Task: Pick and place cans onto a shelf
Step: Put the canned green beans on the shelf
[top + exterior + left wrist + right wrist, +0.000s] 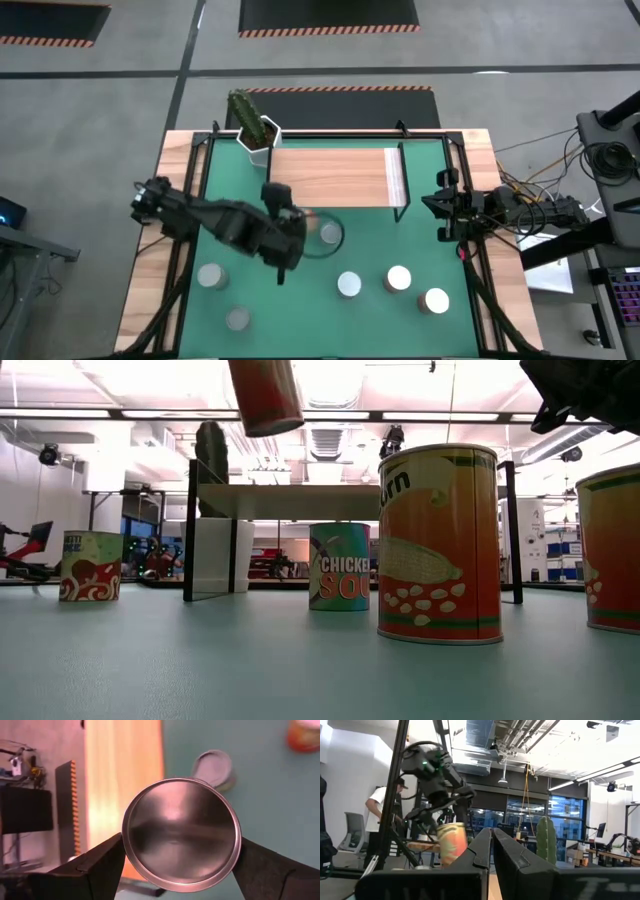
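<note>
**Left hand holding a can aloft beside the shelf**

The left hand (177, 857) is pinching a small metal can with a silvery round end (181, 831) between its two dark fingers (95, 865), lifted clear of the green mat (300, 300), just in front of the light-wood plank shelf (330, 175). The right hand (491, 845) is waiting off the shelf's striped end, fingers pressed together.

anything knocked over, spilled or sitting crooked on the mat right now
Nothing spilled or toppled. The only tilted item is the can gripped by the left gripper, lifted off the green mat near the shelf, which has no cans on it yet. The other cans, like the corn can, stand upright. The right gripper waits shut at the table's edge.
</note>
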Tool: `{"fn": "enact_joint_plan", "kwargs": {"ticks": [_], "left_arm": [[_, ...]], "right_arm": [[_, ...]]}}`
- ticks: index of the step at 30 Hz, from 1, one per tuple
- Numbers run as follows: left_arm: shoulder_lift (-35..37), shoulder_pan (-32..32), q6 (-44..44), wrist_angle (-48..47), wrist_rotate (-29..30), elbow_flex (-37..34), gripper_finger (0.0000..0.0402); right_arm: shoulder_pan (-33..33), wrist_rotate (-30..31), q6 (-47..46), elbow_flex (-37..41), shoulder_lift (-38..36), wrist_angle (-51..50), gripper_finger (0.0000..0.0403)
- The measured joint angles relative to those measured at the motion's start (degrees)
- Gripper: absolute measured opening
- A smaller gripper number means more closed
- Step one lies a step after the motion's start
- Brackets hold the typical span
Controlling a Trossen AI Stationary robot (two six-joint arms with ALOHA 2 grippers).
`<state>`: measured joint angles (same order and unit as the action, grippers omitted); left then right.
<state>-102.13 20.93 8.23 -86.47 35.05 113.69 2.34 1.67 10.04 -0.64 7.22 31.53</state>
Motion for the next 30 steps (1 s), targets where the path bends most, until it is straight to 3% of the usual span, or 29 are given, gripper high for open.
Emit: {"fn": "enact_joint_plan", "kwargs": {"ticks": [8, 15, 26, 30], "left_arm": [[0.0, -7.81, -9.66, -0.57, -1.78, 2.32, 0.0292], [0.0, -14.67, -14.94, -0.6, -6.94, 2.45, 0.0292], [0.0, -23.83, -18.67, -0.32, -16.98, 2.45, 0.0292], [0.0, -26.22, -19.4, -0.11, -18.12, 2.4, 0.0292]], "right_arm": [[0.0, 0.0, 0.31, 0.02, 0.0, 0.0, 0.0009], [-0.02, 0.0, 0.43, 0.02, 0.0, 0.02, 0.0009], [0.01, 0.0, 0.48, 0.02, 0.0, 0.02, 0.0009], [0.0, 0.0, 0.48, 0.0, 0.0, 0.02, 0.0009]]}}
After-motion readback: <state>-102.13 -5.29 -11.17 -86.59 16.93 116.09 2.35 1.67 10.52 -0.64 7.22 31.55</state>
